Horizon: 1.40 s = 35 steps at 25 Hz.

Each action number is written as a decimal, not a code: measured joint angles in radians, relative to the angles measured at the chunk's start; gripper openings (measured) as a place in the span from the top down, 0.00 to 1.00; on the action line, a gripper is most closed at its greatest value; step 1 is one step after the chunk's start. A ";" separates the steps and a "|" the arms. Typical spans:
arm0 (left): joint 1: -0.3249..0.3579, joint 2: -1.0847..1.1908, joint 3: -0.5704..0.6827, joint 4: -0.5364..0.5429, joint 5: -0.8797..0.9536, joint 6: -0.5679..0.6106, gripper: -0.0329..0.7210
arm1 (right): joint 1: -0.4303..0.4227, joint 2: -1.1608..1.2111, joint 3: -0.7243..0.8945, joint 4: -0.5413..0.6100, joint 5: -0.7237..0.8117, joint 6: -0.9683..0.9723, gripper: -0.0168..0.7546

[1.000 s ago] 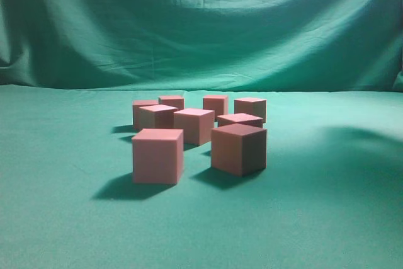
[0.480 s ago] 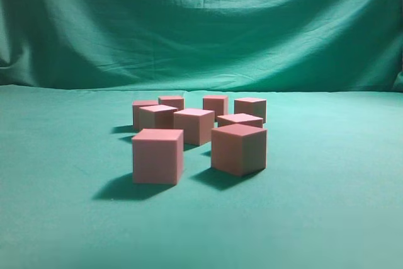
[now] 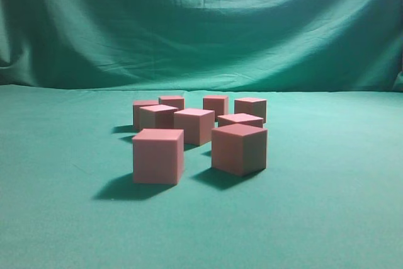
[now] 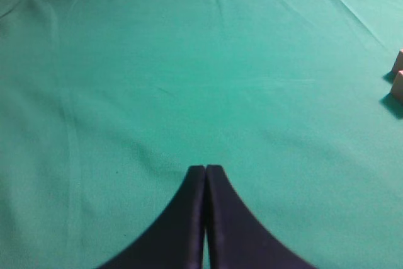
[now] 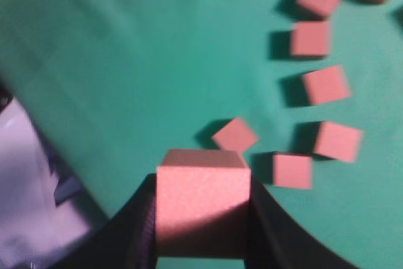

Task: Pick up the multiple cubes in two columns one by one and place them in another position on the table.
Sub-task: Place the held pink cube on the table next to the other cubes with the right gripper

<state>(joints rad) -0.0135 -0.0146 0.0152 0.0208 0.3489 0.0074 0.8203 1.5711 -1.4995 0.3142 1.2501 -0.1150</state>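
**A:** Where do the cubes [image 3: 200, 131] sit right now?

**B:** Nine of them are grouped near the middle of the surface [image 3: 327, 206], set back from the front edge in the exterior view. The two nearest stand side by side but apart, each on its own shadow, and the rest run back behind them in loose lines toward the far edge. A tenth, the held cube [image 5: 201, 203], is up in the air.

**A:** Held by which arm?

**B:** The right gripper [image 5: 201, 218]. Its wrist view shows the dark fingers pressed against the cube's two opposite side faces, so the jaws are part-way open, just the width of the cube, with its top face level. The cubes lie spread out well below, and neither arm shows in the exterior view, so I judge the grip is lifted high, clear of the others.

**A:** Why carry it that way?

**B:** A square pinch on flat faces should keep a sharp-edged cube from twisting, and height should keep it from knocking the rest. The bare cloth left of the group, in that wrist view, looks a likely place to set it down.

**A:** And the left gripper [image 4: 205, 171]?

**B:** Its fingertips meet, holding nothing, over bare cloth; two cubes show only at the right margin of its view. It seems parked out of the way.
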 joint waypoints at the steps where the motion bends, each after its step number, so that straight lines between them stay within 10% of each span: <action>1: 0.000 0.000 0.000 0.000 0.000 0.000 0.96 | 0.030 0.014 0.007 0.000 -0.004 0.000 0.64; 12: 0.000 0.000 0.000 0.000 0.000 0.000 0.96 | 0.255 0.204 0.016 -0.118 -0.155 0.073 0.64; 22: 0.000 0.000 0.000 0.000 0.000 0.000 0.96 | 0.363 0.300 0.016 -0.587 -0.231 0.459 0.64; 35: 0.000 0.000 0.000 0.000 0.000 0.000 0.96 | 0.362 0.411 0.016 -0.601 -0.244 0.585 0.64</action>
<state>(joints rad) -0.0135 -0.0146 0.0152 0.0208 0.3489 0.0074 1.1826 1.9822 -1.4831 -0.2872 1.0058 0.4701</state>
